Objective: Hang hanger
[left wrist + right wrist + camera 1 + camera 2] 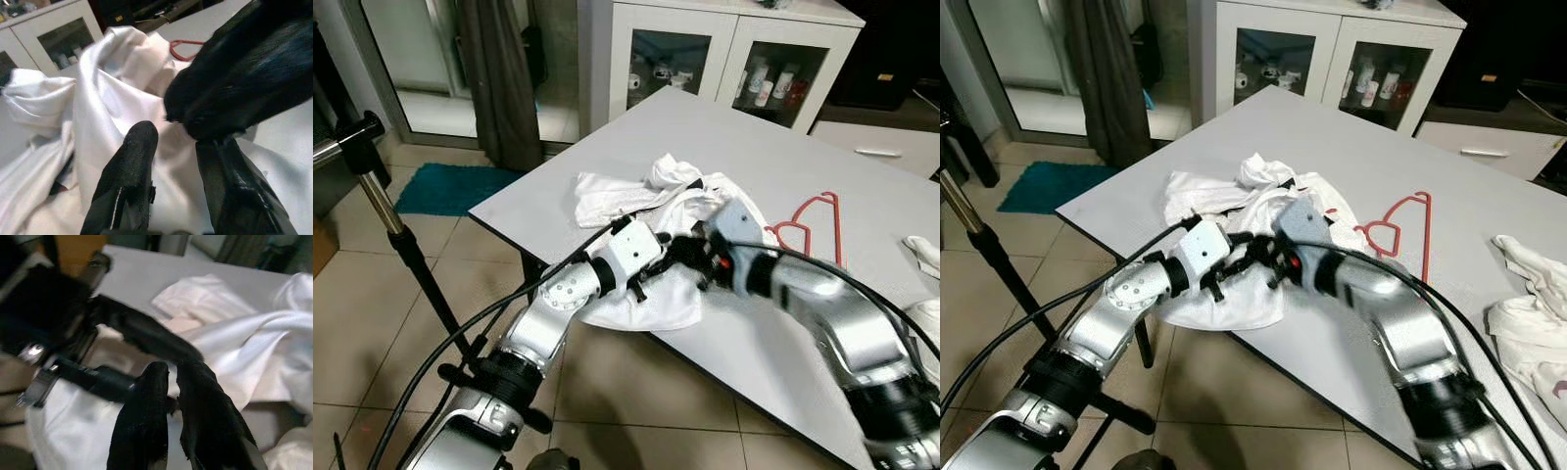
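Here the left gripper [168, 142], fingers spread apart, meets the right gripper [171, 369], fingers nearly pressed together, over the white garment [646, 211] at the table's [724, 137] near edge, the red hanger [808, 223] lying flat just beyond the garment.

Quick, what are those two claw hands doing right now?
Left gripper: fingers open, over the white garment.
Right gripper: fingers nearly shut; whether it pinches cloth cannot be told.

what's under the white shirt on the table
Grey table shows around the white shirt. Beside it lies a red hanger. Both grippers, left and right, cover its middle; anything beneath is hidden.
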Controlling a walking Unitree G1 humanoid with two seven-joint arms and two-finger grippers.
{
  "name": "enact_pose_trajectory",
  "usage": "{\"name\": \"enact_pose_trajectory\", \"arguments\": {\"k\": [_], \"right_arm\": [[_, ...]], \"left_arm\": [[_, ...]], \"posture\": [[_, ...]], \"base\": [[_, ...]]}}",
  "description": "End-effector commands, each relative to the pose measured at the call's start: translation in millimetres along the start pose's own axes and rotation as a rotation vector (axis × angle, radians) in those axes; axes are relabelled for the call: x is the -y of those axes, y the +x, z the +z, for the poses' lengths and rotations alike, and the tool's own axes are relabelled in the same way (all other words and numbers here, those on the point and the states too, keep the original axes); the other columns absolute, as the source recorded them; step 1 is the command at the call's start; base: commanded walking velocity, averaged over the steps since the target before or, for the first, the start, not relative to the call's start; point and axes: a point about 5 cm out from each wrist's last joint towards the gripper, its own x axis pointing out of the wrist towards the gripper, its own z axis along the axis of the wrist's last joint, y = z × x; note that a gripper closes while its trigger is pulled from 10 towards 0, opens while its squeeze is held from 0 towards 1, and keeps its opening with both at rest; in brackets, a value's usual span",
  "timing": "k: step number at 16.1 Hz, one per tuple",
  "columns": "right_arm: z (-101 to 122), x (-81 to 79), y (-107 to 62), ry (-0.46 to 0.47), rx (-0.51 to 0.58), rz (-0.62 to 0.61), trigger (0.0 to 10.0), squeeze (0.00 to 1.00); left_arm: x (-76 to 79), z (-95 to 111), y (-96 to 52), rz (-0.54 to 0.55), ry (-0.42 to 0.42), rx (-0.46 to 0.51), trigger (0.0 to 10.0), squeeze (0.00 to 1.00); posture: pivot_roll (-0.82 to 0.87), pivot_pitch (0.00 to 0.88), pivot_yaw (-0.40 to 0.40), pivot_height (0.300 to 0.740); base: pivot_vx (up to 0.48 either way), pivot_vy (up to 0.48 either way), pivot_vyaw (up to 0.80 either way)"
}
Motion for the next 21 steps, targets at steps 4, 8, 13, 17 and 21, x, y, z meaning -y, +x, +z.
{"name": "enact_pose_trajectory", "arguments": {"k": [4,8,13,17,21], "right_arm": [[-34,-24.8,11.9,0.071,-0.141,0.133,10.0,0.00],[-55,-28.1,19.7,0.100,-0.231,0.130,10.0,0.00],[-62,-8.4,48.5,0.174,-0.253,-0.097,10.0,0.00],[-55,16.5,62.0,0.212,-0.218,-0.331,10.0,0.00],[-36,20.9,65.1,0.230,-0.133,-0.313,10.0,0.00]], "left_arm": [[-8.7,10,0.5,0.037,0.015,0.030,10.0,0.00],[-9.2,10,0.3,0.037,0.014,0.028,10.0,0.00],[-9.3,12,1.8,0.037,0.015,0.030,10.0,0.00],[-8.6,10,0.7,0.044,0.009,0.026,10.0,0.00],[-7.1,11,1.9,0.049,0.003,0.034,10.0,0.00]], "posture": [[0.07,0.000,-0.058,0.723],[0.07,0.000,-0.056,0.723],[0.07,0.000,-0.058,0.723],[0.08,0.000,-0.065,0.723],[0.07,0.000,-0.069,0.723]], "base": [[0.000,0.000,0.00],[0.000,0.000,0.00],[0.000,0.000,0.00],[0.000,0.000,0.00],[0.000,0.000,0.00]]}}
